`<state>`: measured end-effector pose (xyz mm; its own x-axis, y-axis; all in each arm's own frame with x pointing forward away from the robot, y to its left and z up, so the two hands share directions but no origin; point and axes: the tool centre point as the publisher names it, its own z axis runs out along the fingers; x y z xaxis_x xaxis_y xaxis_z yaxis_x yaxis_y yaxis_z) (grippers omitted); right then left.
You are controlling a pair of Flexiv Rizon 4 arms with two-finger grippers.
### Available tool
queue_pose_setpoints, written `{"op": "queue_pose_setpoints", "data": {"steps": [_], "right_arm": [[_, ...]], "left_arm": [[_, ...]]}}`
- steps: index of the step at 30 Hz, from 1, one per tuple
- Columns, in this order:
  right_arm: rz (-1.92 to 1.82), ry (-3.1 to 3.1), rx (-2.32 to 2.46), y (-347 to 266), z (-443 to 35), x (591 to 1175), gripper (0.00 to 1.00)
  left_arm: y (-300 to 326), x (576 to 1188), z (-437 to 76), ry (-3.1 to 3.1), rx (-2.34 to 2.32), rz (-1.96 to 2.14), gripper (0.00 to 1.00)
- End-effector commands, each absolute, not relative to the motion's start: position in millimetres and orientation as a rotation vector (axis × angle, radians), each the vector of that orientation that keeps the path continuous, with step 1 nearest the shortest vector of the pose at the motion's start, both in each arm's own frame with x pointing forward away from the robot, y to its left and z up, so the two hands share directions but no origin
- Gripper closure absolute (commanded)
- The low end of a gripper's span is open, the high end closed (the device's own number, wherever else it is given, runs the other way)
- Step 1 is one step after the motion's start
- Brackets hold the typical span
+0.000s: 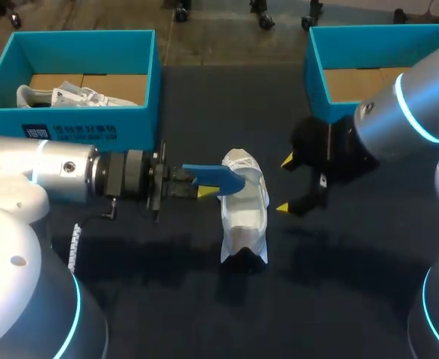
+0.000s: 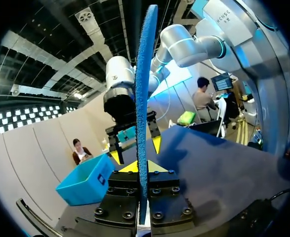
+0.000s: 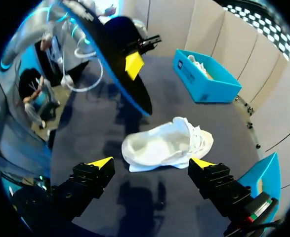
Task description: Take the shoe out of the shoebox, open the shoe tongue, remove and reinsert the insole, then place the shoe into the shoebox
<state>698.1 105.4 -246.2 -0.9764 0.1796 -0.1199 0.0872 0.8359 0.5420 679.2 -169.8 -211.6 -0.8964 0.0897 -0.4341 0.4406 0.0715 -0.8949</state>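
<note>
A white shoe point(image 1: 245, 213) lies on the dark table point(image 1: 167, 299) near the middle. Just above its far end hangs a blue insole point(image 1: 218, 178), with my left gripper point(image 1: 203, 191) shut on one end of it. In the left wrist view the insole point(image 2: 145, 94) stands edge-on between the yellow fingertips of my left gripper point(image 2: 143, 167). My right gripper point(image 1: 285, 184) hovers open to the right of the shoe, holding nothing. From the right wrist the shoe point(image 3: 167, 143) lies just ahead of my right gripper point(image 3: 151, 163), and the insole's dark underside point(image 3: 117, 59) hangs beyond it.
A blue shoebox point(image 1: 92, 123) at the back left holds another white shoe point(image 1: 77, 96). A second blue shoebox point(image 1: 318, 75) stands at the back right, partly behind my right arm. A coiled cable point(image 1: 74, 243) hangs by my left arm.
</note>
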Motion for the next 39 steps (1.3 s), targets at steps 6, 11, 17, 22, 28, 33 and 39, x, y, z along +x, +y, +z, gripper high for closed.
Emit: {"op": "queue_pose_setpoints", "data": {"steps": [6, 11, 17, 22, 28, 33, 39], "right_arm": [[0.644, 2.875, 0.159, 111.9, -245.2, 703.3, 0.00], [0.644, 2.875, 0.159, 111.9, -245.2, 703.3, 0.00], [0.616, 2.844, 0.142, 113.8, -266.3, 710.7, 0.00], [0.509, 2.800, 0.105, 108.2, -283.6, 711.5, 0.00], [0.494, 2.818, 0.086, 100.7, -303.9, 713.0, 0.00], [0.525, 2.821, 0.088, 101.9, -316.9, 718.0, 0.00], [0.559, 2.814, 0.073, 103.9, -317.9, 725.2, 0.00]], "left_arm": [[-173.7, 678.2, -219.7, 2.100, 0.534, -1.873, 1.00], [-175.7, 680.0, -227.8, 2.098, 0.540, -1.844, 1.00], [-177.4, 681.3, -235.6, 2.077, 0.532, -1.845, 1.00], [-179.6, 682.0, -240.8, 2.065, 0.534, -1.829, 1.00], [-185.0, 679.2, -244.7, 2.037, 0.559, -1.815, 1.00], [-191.3, 678.4, -248.9, 2.032, 0.556, -1.821, 1.00], [-200.1, 679.4, -256.1, 2.032, 0.564, -1.824, 1.00]]}}
